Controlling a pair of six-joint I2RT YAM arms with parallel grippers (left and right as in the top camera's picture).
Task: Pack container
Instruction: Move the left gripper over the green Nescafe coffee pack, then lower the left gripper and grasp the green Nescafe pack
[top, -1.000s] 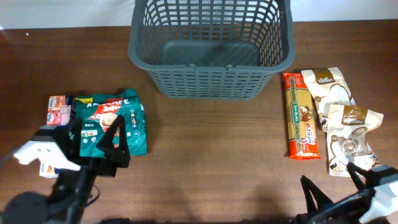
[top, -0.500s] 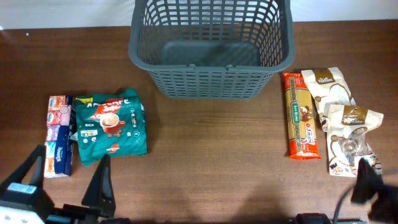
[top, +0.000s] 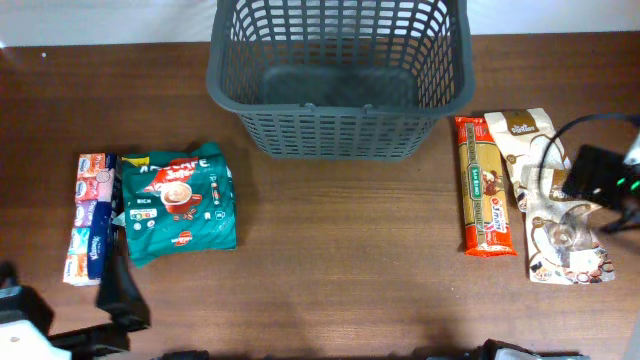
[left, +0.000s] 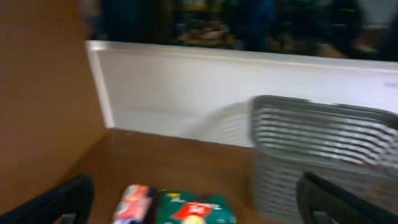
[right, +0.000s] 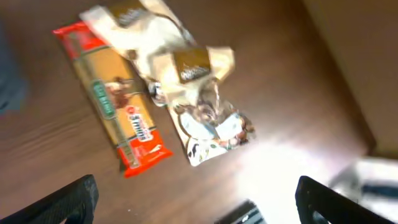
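1. The left gripper (left: 196, 180) stood wide, its two dark fingers (left: 62, 202) far apart at the bottom corners of the blurred left wrist view, holding nothing.
2. The large dark grey plastic basket (top: 340, 75), rectangular with lattice-slotted sides and a solid rim, stood ahead of that gripper and off to its right, well apart from it.
3. Just ahead of the left gripper lay a flat teal-green foil coffee packet (top: 178, 205). A narrow pink, white and blue pack (top: 92, 215) lay just beside it, on the gripper's left.
4. The right gripper (right: 197, 180) was also spread wide, its dark fingers (right: 68, 199) at the lower corners of the right wrist view, gripping nothing.
5. Beneath and ahead of the right gripper lay a long orange-red plastic packet (right: 118, 109). To its right were two crinkled cream-and-brown packets (right: 186, 62), one overlapping the other.
6. In the overhead view the dark right arm (top: 598, 175) hung above the cream-and-brown packets, with a black cable (top: 550, 150) looping over them.
7. From the right gripper the basket lay ahead and to the left, near the far end of the orange-red packet but not touching it.
8. Every packet rested on the brown wooden table (top: 340, 260), outside the basket.
9. A white wall board (left: 174, 93) ran behind the basket, far ahead of the left gripper.
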